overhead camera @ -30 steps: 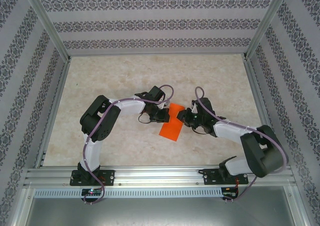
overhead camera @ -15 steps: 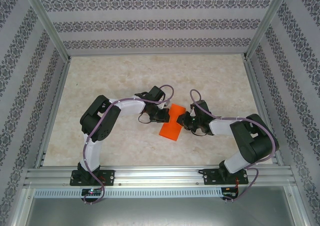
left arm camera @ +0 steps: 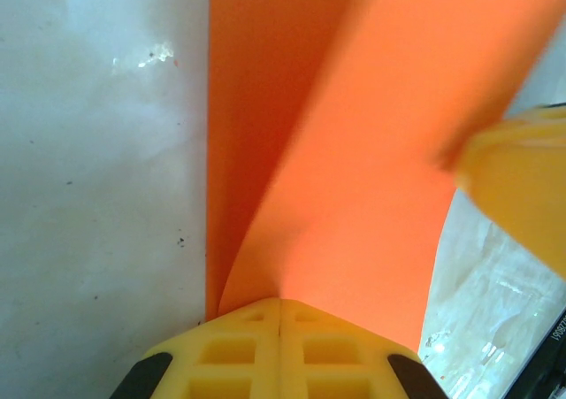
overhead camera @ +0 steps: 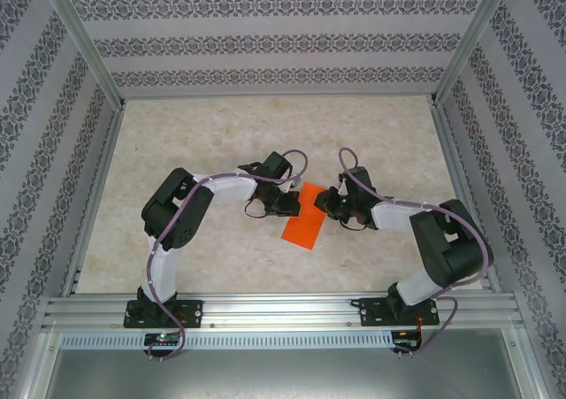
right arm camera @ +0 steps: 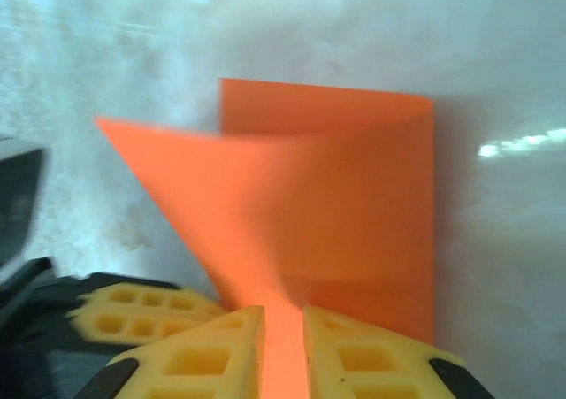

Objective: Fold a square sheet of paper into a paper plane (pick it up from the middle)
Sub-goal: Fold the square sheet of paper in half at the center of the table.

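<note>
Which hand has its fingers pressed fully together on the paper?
The left hand: its fingers meet on the paper, while the right hand shows a gap.

Seen from above, parts of the paper [overhead camera: 299,229] were hidden by the left hand [overhead camera: 290,206] and right hand [overhead camera: 325,206]. At the left wrist, its far end was cut off and a finger [left arm camera: 522,182] was blurred.

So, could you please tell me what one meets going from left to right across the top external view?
The left arm → left end effector → paper → right end effector → right arm.
</note>
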You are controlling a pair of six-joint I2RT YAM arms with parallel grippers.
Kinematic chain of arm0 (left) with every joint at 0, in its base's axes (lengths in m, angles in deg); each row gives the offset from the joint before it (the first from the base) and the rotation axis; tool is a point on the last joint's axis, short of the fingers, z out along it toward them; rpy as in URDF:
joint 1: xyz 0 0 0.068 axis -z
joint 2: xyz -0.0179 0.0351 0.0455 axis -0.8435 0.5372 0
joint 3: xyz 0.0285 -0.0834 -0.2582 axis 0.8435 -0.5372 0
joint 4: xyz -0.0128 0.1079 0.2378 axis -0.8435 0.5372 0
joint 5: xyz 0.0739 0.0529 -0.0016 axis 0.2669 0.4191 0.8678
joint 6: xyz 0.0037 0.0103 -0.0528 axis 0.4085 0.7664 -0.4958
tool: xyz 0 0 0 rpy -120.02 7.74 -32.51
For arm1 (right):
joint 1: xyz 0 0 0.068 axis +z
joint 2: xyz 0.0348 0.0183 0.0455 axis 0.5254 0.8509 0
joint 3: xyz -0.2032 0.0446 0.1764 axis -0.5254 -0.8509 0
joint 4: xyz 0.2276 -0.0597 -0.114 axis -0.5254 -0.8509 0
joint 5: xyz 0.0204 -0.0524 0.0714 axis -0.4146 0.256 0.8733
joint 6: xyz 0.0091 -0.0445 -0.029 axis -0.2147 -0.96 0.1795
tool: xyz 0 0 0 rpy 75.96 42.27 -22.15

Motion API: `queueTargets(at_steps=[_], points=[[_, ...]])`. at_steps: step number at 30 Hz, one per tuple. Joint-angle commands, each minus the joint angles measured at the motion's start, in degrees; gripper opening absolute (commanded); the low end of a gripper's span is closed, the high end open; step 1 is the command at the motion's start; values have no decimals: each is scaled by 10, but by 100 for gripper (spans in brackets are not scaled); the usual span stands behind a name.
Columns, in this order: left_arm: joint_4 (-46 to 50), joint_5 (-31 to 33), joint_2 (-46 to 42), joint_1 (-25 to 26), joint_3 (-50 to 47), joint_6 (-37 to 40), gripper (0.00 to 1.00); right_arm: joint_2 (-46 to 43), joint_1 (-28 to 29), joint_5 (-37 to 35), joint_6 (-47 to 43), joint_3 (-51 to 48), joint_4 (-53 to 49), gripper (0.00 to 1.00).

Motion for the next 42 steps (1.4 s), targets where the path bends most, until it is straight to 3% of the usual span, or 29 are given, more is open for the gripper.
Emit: queueTargets(at_steps=[1,13,24,34,42], points=[[54,40,36,13,-17,17,0,27,-4,-13,-17,-5,6,20],[55,46,33,13,-21,20,0,-7,-18,14,-22,47,-22,21],[56,46,34,13,-18,20,0,84,-26,-2,-28,36,-3,20],[61,52,30,13,-25,23,0,28,-42,12,-49,106,-73,21],[65,51,30,13,-14,23,0,96,-54,10,-58,111,-68,20]])
